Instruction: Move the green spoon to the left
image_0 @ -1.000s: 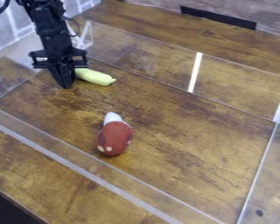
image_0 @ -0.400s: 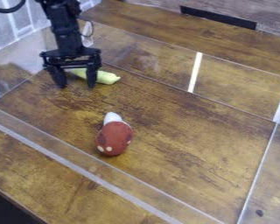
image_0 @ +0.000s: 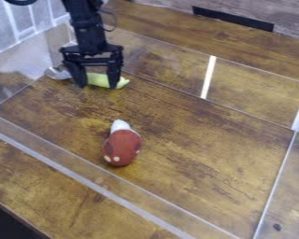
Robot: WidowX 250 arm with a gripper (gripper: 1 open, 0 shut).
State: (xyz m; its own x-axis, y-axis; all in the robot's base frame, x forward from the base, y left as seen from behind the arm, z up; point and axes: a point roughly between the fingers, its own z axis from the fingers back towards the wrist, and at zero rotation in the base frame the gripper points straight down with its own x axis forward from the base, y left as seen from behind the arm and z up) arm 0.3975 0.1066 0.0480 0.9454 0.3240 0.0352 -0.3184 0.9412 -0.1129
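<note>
The green spoon lies flat on the wooden tabletop at the upper left, its yellow-green handle showing between and behind the gripper's fingers; its metal head is hard to make out. My black gripper hangs just above and in front of it, jaws spread wide and open, with nothing held between the fingers.
A red-brown rounded object with a white tip lies near the middle of the table. Clear acrylic walls enclose the wooden surface. A black strip sits at the far edge.
The gripper went from shut to open, then shifted right. The spoon still rests on the table.
</note>
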